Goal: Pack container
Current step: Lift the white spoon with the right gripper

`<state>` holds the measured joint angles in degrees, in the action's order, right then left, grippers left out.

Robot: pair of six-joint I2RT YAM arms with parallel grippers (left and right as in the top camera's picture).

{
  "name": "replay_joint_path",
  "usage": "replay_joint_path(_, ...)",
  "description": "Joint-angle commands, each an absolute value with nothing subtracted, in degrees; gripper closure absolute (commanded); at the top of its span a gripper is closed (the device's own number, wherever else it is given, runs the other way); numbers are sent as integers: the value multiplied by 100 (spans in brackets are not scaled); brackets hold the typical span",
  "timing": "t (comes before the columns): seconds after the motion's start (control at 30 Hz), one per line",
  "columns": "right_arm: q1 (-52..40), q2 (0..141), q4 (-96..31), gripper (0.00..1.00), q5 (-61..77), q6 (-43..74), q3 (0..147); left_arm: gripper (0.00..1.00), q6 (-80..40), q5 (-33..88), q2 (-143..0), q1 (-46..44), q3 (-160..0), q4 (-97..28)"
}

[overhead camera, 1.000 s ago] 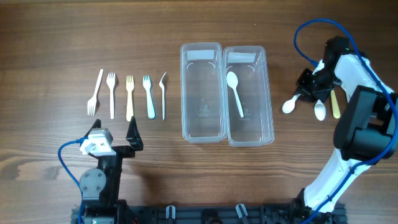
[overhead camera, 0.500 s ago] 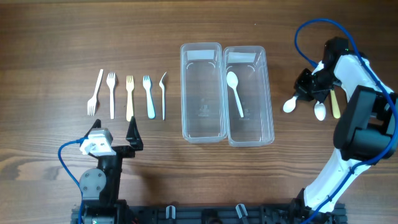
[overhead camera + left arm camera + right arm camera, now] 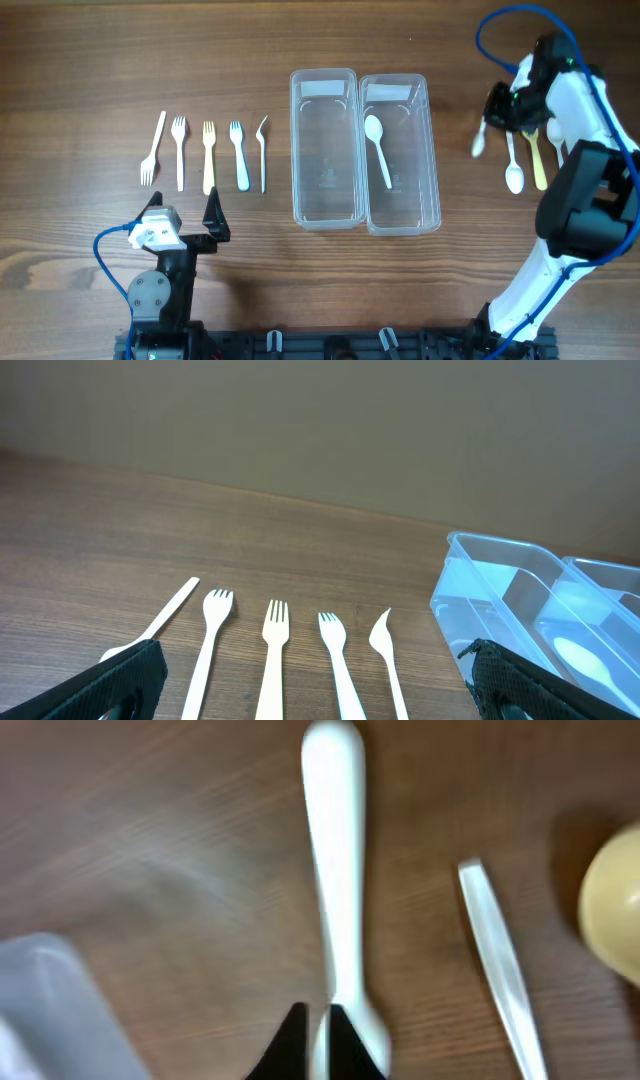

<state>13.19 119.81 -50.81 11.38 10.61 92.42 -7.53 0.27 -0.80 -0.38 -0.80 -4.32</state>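
Right of the boxes (image 3: pixel 325 175), my right pincer (image 3: pixel 318 1042) is closed on a white spoon (image 3: pixel 335 870), lifted off the table as I judge; one spoon (image 3: pixel 377 148) lies in the right box (image 3: pixel 432 160), while three spoons (image 3: pixel 514 175) and five forks (image 3: pixel 208 155) remain outside.

Even, soft lighting; the right wrist view is motion-blurred.

Motion smears the right wrist view: white spoon (image 3: pixel 335 870) blurred, yellow spoon (image 3: pixel 615 910) cut by the edge, container (image 3: pixel 50 1010) corner barely in.
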Motion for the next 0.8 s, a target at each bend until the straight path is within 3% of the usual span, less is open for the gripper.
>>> replay_joint_path(0.0, 1155, 11778, -5374, 96, 1181, 598, 9891, 0, -622, 97, -38, -64, -36, -429)
replay_joint_path(0.2, 777, 11349, -5561, 96, 1372, 609, 10254, 0, -622, 97, -38, -64, -36, -429)
replay_joint_path(0.3, 692, 11192, -5605, 90, 1135, 637, 10254, 0, -620, 97, -38, -64, -36, -429)
replay_joint_path(0.33, 692, 11190, -5629, 84, 1004, 666, 10252, 0, -620, 97, -38, -64, -36, -429)
replay_joint_path(0.37, 692, 11203, -5640, 52, 930, 663, 10248, 0, -622, 97, -38, -64, -36, -429)
replay_joint_path(0.4, 692, 11222, -5627, 30, 878, 659, 10226, 0, -620, 97, -38, -64, -36, -429)
replay_joint_path(0.43, 692, 11257, -5586, 28, 878, 659, 10180, 0, -620, 97, -38, -64, -36, -429)
replay_joint_path(0.53, 694, 11404, -5481, 28, 797, 718, 10154, 0, -620, 97, -38, -64, -36, -429)
replay_joint_path(0.77, 681, 12088, -5011, 41, 875, 1087, 10154, 0, -620, 97, -38, -64, -36, -429)
